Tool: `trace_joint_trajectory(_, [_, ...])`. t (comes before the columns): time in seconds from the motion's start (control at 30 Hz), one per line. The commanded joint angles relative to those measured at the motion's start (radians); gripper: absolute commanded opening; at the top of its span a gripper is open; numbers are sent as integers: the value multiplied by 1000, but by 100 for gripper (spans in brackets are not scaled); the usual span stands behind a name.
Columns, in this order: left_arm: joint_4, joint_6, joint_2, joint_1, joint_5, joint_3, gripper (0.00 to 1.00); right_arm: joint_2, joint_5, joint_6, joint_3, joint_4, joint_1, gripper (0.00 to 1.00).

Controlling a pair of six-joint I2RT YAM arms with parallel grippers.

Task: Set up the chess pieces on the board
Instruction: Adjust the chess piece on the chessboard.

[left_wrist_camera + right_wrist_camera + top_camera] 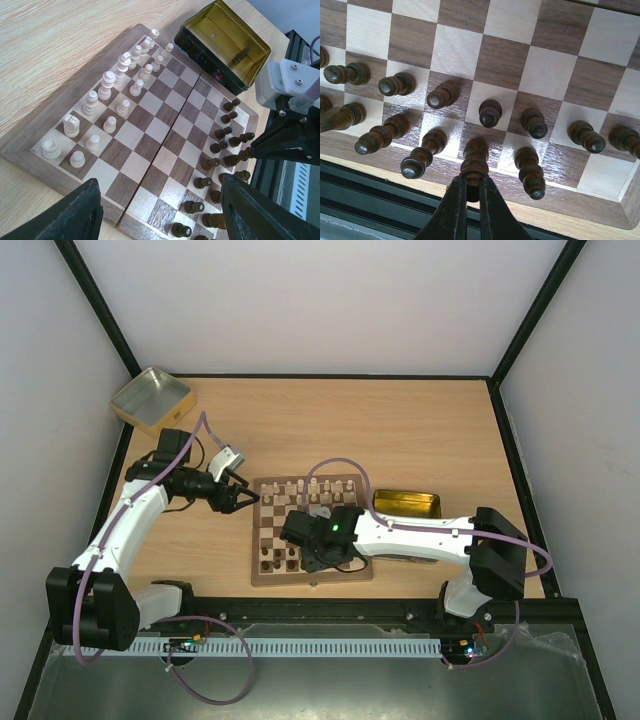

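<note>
The board (310,582) lies near the table's front edge. Pale chess pieces (107,85) stand in two rows on its far side. Dark chess pieces (490,112) fill the two rows nearest the arms, except for two back-row squares at the right end. My right gripper (472,192) is shut on the top of one dark piece (475,162), which stands upright on a dark back-row square (485,137). In the top view that gripper (322,552) sits over the board's near rows. My left gripper (160,220) hovers open off the board's left edge (240,502), with nothing between its fingers (75,215).
An open gold tin (225,45) lies just right of the board, also visible from above (405,503), with one dark piece (241,55) inside. A second gold tin (150,400) sits at the table's far-left corner. A black rail (330,610) runs along the front edge.
</note>
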State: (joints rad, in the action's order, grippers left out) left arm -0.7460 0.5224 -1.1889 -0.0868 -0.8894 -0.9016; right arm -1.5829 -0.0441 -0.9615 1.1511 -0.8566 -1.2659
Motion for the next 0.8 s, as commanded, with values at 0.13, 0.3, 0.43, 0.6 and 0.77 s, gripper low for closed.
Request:
trace_joint_trajectory(0.13, [-7,-1,12,-5,-14,8,65,-14,10,9,-9,-29,-15,4])
trace_joint_trajectory(0.3, [-7,0,12,-5,-14,9,65,-16,19,9,-3,-31,-15,14])
trace_joint_trajectory(0.43, [-8,0,12,-5,-14,9,65,-16,46,1,9,-35,-15,19])
trace_joint_trajectory(0.6, [-7,0,12,-5,-14,9,65,-8,79,-8,31,-48,-15,20])
trace_joint_trajectory(0.77, [-8,0,12,-5,-13,8,65,14,122,-21,54,-65,-4,21])
